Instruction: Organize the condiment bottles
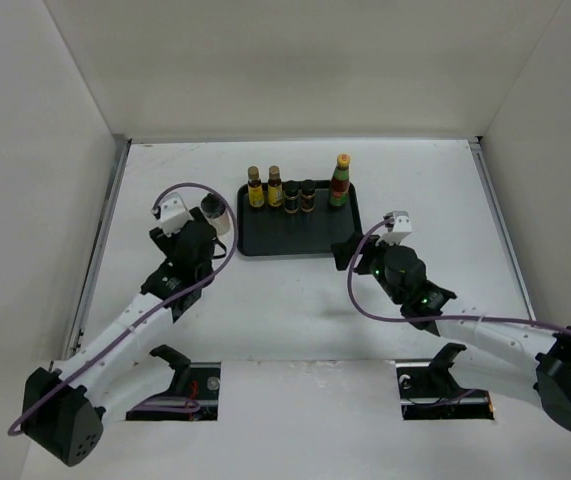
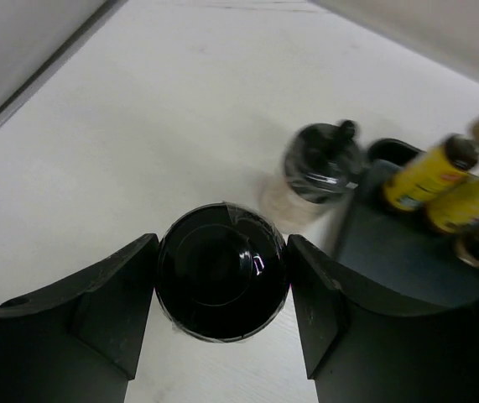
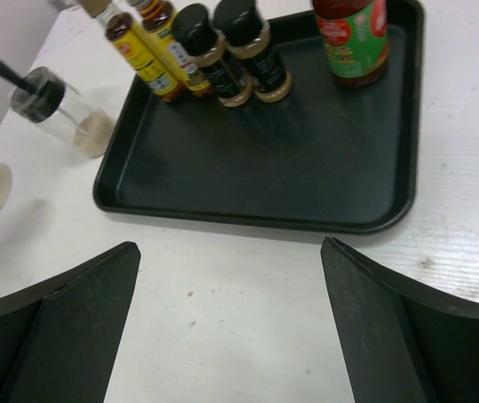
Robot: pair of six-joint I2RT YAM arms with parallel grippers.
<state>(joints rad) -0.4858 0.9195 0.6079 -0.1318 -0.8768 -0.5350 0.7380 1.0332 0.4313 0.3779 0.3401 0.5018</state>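
The left gripper (image 2: 222,315) jaws clasp the squat cream black-capped jar (image 2: 221,270) at lower centre. The right gripper (image 3: 231,327) jaws stand wide below the flat black rectangular tray (image 3: 306,168).

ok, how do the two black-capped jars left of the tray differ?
The gripped jar sits between the left gripper's fingers, which touch its cap. The free jar stands untouched.
The free jar is beside the tray's left edge, while the gripped jar is further out.
The free jar's cap has a small black stem, while the gripped jar's cap looks flat.
Shared: black caps, and both are off the tray.
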